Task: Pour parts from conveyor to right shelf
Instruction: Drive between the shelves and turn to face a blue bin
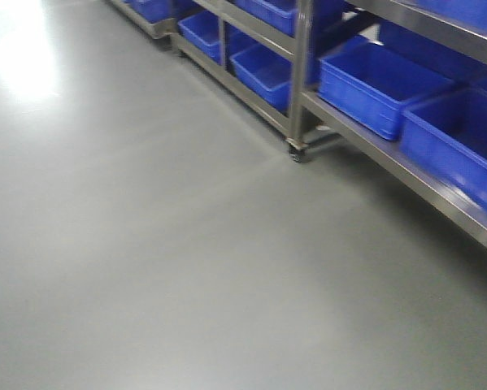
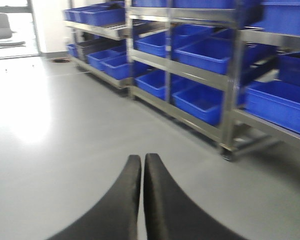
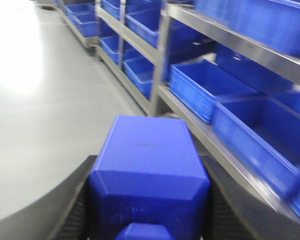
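Small bright blue plastic block point(image 3: 148, 165) clamped in right gripper point(image 3: 150, 210), off front edge of silver metal shelf point(image 3: 240, 47) with large blue plastic bins point(image 3: 205, 90) (conveyor out of view). Left gripper point(image 2: 142, 172) pressed together, empty. Pickup done; tipping into bin left.

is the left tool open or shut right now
Shut. In the left wrist view the left tool has its two black fingers pressed together along their inner edges, with nothing held between them.
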Controlling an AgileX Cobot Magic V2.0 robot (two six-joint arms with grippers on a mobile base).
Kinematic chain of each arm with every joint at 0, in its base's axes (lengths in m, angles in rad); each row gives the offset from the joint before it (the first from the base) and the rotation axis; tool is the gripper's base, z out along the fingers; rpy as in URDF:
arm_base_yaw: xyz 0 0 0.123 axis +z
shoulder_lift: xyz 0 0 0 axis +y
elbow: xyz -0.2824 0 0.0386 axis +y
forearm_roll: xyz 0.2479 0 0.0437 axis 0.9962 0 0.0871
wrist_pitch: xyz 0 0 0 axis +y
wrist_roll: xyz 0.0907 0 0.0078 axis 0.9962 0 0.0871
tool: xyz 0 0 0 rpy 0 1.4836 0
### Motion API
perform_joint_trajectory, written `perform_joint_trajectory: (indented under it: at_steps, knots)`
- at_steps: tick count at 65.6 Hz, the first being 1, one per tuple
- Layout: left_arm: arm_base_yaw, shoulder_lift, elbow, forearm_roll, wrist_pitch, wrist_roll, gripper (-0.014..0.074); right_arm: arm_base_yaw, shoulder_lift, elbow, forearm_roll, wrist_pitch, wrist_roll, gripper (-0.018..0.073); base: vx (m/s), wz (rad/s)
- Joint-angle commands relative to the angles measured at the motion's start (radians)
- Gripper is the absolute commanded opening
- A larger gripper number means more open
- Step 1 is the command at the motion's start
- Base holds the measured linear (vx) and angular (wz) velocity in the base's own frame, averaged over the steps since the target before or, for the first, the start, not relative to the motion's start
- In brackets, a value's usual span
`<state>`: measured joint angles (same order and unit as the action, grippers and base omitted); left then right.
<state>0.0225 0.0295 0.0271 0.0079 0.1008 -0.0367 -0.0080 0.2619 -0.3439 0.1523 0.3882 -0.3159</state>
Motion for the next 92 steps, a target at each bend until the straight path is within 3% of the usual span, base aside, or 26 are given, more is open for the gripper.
perform_joint_trajectory:
  at_steps: [1, 92]
  knots:
    - [0.003, 0.015, -0.020, -0.008, -0.079, -0.008, -0.0006, -0.005, 0.009, -0.029, 0.001, -0.081, -0.007, -0.0005, 0.67, 0.54]
    - [0.003, 0.015, -0.020, -0.008, -0.079, -0.008, -0.0006, -0.005, 0.009, -0.029, 0.001, -0.081, -0.007, -0.0005, 0.72, 0.29]
